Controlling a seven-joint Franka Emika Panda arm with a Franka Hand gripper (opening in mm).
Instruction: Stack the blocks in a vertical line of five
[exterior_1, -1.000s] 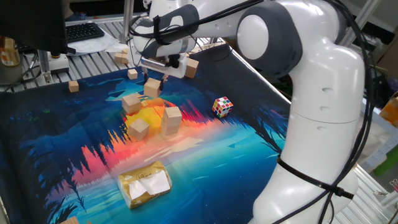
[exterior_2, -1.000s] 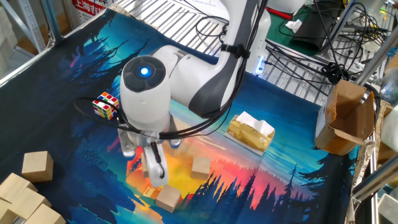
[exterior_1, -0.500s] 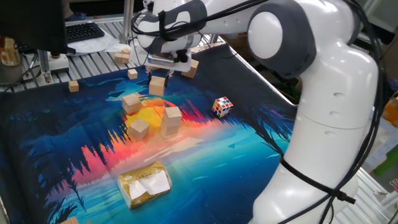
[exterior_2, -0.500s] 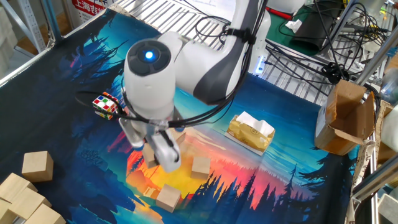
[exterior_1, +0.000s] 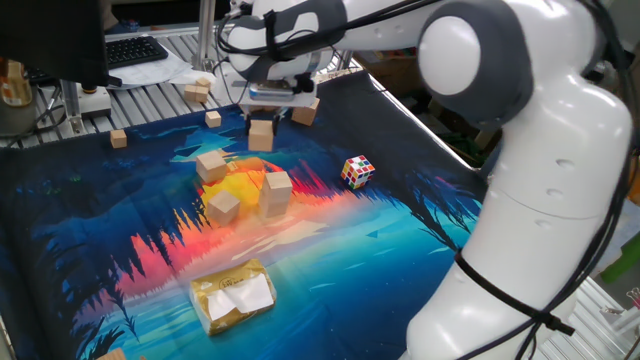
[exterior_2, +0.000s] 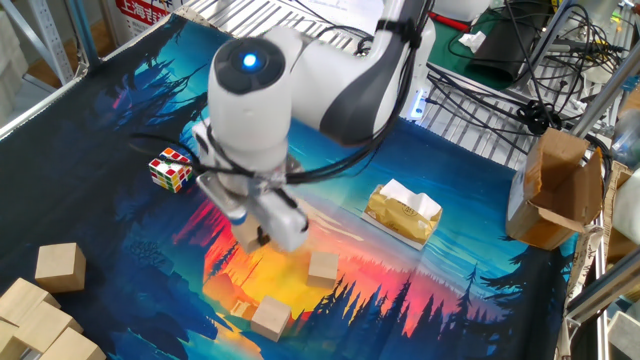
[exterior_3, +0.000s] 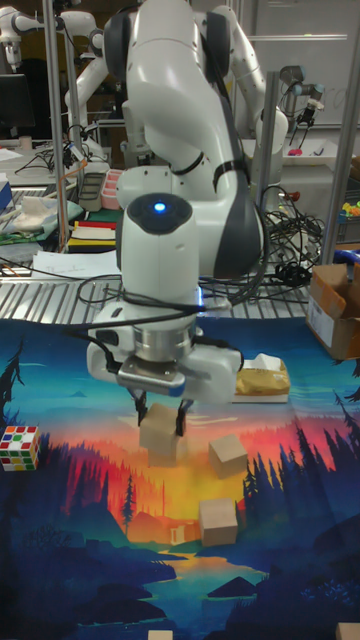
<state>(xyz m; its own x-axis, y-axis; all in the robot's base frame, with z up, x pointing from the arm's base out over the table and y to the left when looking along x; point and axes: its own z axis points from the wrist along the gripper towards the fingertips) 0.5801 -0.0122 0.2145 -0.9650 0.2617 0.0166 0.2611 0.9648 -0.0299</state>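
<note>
- Gripper (exterior_3: 160, 412): clamped on one block (exterior_1: 261, 134), carried above the mat (exterior_1: 400, 240).
- Other blocks (exterior_1: 277, 189): scattered below, two of them stacked.
- Risk: your skewed release topples the stack; puzzle cube (exterior_1: 358, 171) is nearby.

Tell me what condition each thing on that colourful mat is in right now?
gripper: shut on a block, above the mat
held block: lifted, clear of the mat
stacked blocks: two high, upright
two loose blocks: single, lying on the mat
puzzle cube: scrambled, flat on the mat
yellow packet: lying flat
</note>
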